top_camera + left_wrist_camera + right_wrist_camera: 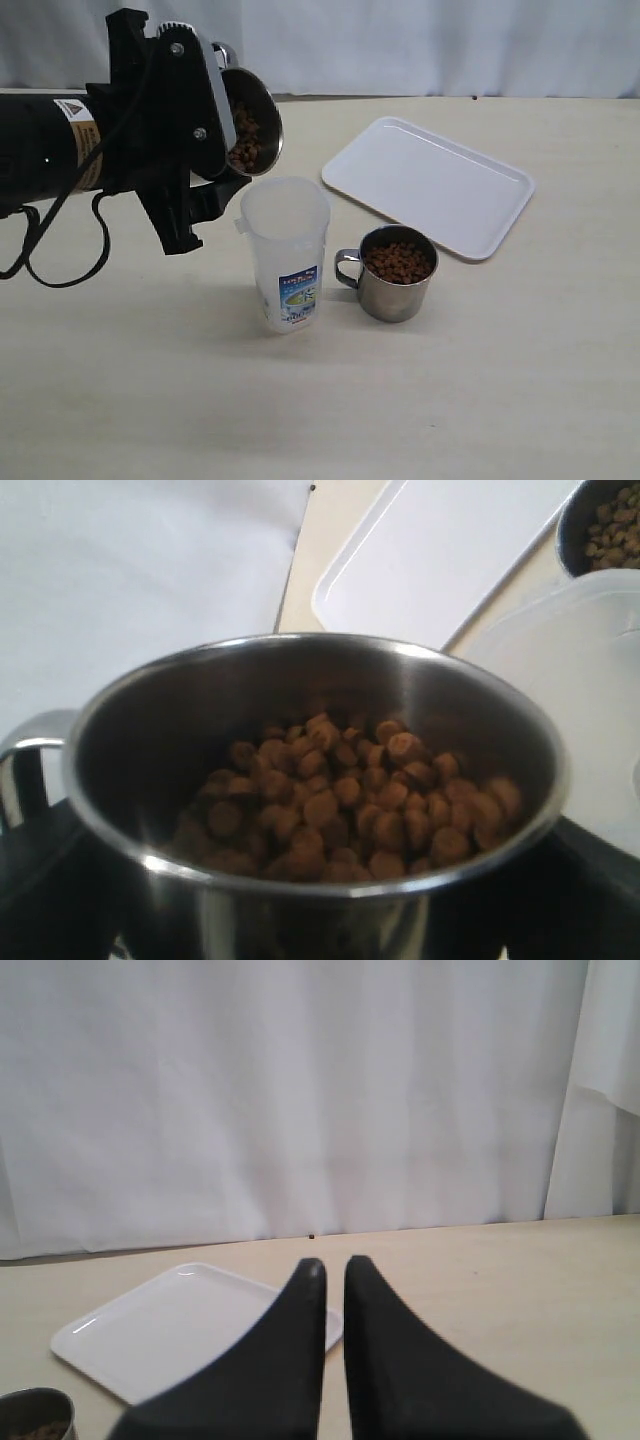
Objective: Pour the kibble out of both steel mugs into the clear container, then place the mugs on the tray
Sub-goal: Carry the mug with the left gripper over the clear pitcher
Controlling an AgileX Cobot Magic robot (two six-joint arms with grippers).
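Note:
My left gripper is shut on a steel mug and holds it tipped above the clear container. The mug's mouth faces sideways above the container's rim. The kibble has slid against the mug's lower lip. The second steel mug, full of kibble, stands upright just right of the container with its handle toward it. Behind it lies the white tray, with nothing on it. My right gripper is shut with nothing in it, well above the table near the tray. It is outside the exterior view.
The beige table ends at a white curtain at the back. A black cable hangs from the left arm, on the left of the exterior view.

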